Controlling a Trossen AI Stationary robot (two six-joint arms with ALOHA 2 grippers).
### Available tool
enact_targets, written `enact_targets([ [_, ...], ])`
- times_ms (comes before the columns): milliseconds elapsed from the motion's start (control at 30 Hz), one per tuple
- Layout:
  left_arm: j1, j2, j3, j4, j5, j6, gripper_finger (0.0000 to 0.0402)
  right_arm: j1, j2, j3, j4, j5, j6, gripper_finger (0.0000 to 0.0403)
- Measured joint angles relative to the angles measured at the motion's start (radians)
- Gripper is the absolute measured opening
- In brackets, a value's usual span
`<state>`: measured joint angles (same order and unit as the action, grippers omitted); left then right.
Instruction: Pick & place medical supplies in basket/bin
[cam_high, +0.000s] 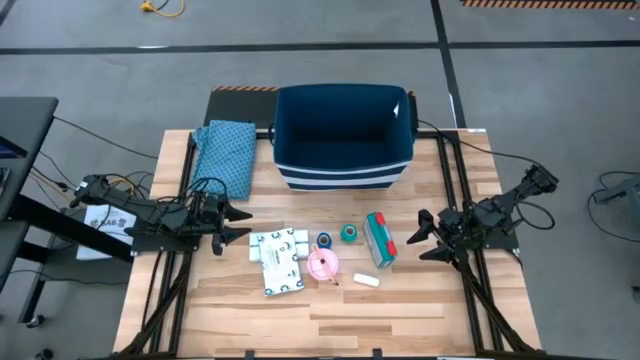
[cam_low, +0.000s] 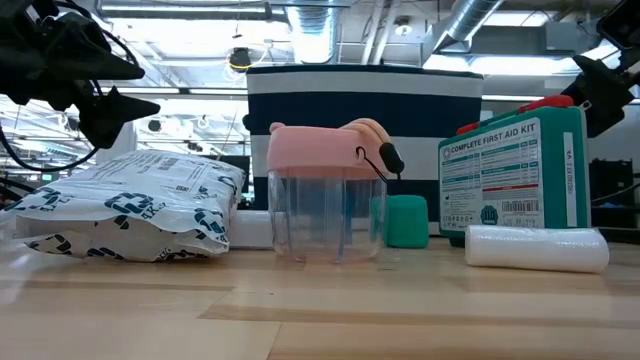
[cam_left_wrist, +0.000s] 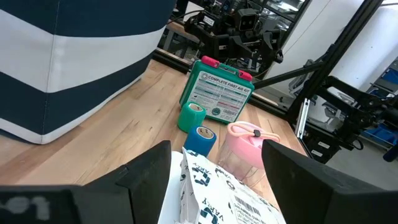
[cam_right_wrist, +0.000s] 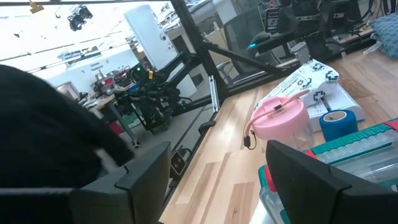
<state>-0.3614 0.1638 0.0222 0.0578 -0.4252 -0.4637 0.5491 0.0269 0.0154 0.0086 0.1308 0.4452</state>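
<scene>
Wooden table (cam_high: 420, 305) with supplies untouched near navy bin (cam_high: 343, 135), first-aid box (cam_high: 380, 240) rightmost; left gripper (cam_high: 236, 223) and right gripper (cam_high: 425, 238) spread open, empty; first pick apparently pending, needing a reach inward.

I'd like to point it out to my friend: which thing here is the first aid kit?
Start at the big navy bin at the table's far edge. In the row of small supplies before it, the first aid kit lies nearest the right gripper. It is the only flat teal box with red latches.

Left gripper (cam_high: 243, 224) and right gripper (cam_high: 421, 238) hover, jaws apart.
</scene>
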Motion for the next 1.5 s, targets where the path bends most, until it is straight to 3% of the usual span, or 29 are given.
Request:
enact_targets([
  [333,0.000,0.000,0.000,0.000,0.000,0.000,0.0241,-0.003,0.000,-0.005,0.033,0.009,-0.016,0.0255],
  [700,0.000,0.000,0.000,0.000,0.000,0.000,0.0241,-0.008,0.000,0.007,0.441,0.084,-0.059,0.0255],
  [800,0.000,0.000,0.000,0.000,0.000,0.000,0.0241,-0.032,0.002,0.088,0.443,0.115,-0.094,0.0255],
  [900,0.000,0.000,0.000,0.000,0.000,0.000,0.0241,-0.055,0.044,0.238,0.291,0.177,-0.149,0.0255],
  [1000,0.000,0.000,0.000,0.000,0.000,0.000,0.0241,-0.074,0.140,0.454,0.028,0.269,-0.212,0.0255],
  [1200,0.000,0.000,0.000,0.000,0.000,0.000,0.0241,-0.111,0.457,0.886,-0.559,0.491,-0.147,0.0255],
  [1367,0.000,0.000,0.000,0.000,0.000,0.000,0.0241,-0.168,0.723,1.150,-0.941,0.505,0.014,0.0255],
  [1500,0.000,0.000,0.000,0.000,0.000,0.000,0.0241,-0.212,0.870,1.273,-1.100,0.495,0.141,0.0255],
])
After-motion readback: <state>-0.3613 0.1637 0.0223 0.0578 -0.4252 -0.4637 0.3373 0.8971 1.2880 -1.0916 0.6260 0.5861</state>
